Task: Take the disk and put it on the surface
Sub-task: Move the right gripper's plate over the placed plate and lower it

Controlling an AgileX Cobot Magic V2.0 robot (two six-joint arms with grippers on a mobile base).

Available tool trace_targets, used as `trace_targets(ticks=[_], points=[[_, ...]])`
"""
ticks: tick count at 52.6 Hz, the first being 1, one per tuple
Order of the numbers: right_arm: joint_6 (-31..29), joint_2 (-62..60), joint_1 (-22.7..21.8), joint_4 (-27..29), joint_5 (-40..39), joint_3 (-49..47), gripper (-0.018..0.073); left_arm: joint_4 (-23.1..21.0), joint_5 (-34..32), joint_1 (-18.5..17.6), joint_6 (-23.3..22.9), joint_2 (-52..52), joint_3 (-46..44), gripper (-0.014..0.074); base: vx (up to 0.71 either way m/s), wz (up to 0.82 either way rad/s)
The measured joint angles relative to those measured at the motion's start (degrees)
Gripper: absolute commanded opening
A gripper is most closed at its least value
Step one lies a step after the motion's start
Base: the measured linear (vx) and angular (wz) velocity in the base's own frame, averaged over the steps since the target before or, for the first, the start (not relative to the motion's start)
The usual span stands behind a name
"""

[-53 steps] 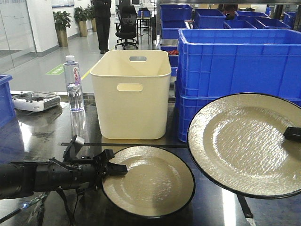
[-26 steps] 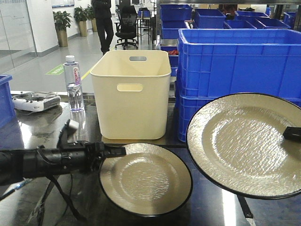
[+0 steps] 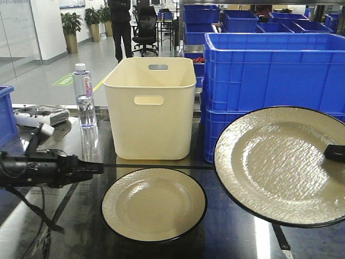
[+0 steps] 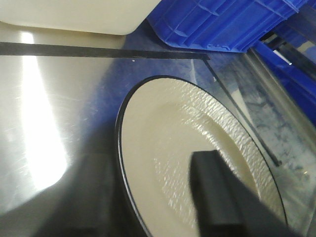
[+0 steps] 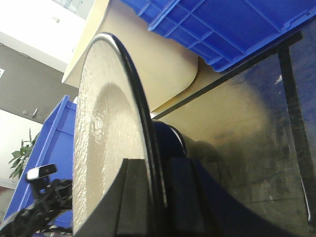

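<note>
A cream disk with a black rim [image 3: 154,204] lies flat on the dark glossy surface [image 3: 237,237], just in front of a black tape line [image 4: 98,50]. My left gripper [image 3: 97,168] hovers to its left, open and apart from the rim. In the left wrist view the same disk [image 4: 197,143] fills the middle, with one black finger [image 4: 222,197] in front of it. A second, larger-looking disk [image 3: 280,162] hangs tilted in the air at the right. My right gripper [image 5: 157,168] is shut on this disk's rim [image 5: 98,138], one finger on each face.
A cream bin [image 3: 150,108] stands behind the lying disk. Stacked blue crates [image 3: 269,75] rise behind the held disk. A water bottle [image 3: 84,97] and a grey remote controller [image 3: 40,115] sit at the back left. Another blue crate [image 3: 5,113] borders the left edge.
My left gripper let go of the lying disk's rim and drew back to the left. That disk slid slightly left and settled flat. The right arm and its disk held still.
</note>
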Motion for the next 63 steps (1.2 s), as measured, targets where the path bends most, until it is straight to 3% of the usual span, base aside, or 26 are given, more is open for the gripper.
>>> trace_targets(ticks=[4, 14, 24, 30, 36, 45, 63], points=[[-0.75, 0.58, 3.06, 0.15, -2.13, 0.00, -0.0009, 2.37, 1.42, 1.90, -0.16, -2.48, 0.00, -0.0010, 0.00, 0.00], [-3.16, 5.25, 15.77, 2.34, -11.77, 0.00, -0.0009, 5.69, 3.86, 6.16, -0.28, -10.63, 0.00, -0.0008, 0.00, 0.00], [-11.21, 14.58, 29.07, 13.81, -23.51, -1.53, -0.0009, 5.73, 4.35, 7.08, -0.34, -16.72, 0.00, -0.0006, 0.00, 0.00], [-16.44, 21.87, 34.59, 16.81, -26.03, -6.44, -0.0008, 5.73, 4.93, 7.08, -1.07, -18.61, 0.00, -0.0005, 0.00, 0.00], [-19.91, 27.71, 37.55, 17.41, -26.17, -11.52, 0.0004, 5.85, 5.03, 7.08, -1.44, -19.47, 0.00, -0.0005, 0.00, 0.00], [-23.40, 32.17, 38.61, 18.02, -27.01, -15.23, 0.0083, 6.03, 5.13, 7.08, -1.50, -19.86, 0.00, -0.0005, 0.00, 0.00], [-33.85, 33.12, 38.80, 19.92, -28.27, -15.84, 0.0423, 6.14, 5.16, 7.08, -1.82, -19.86, 0.00, -0.0005, 0.00, 0.00]])
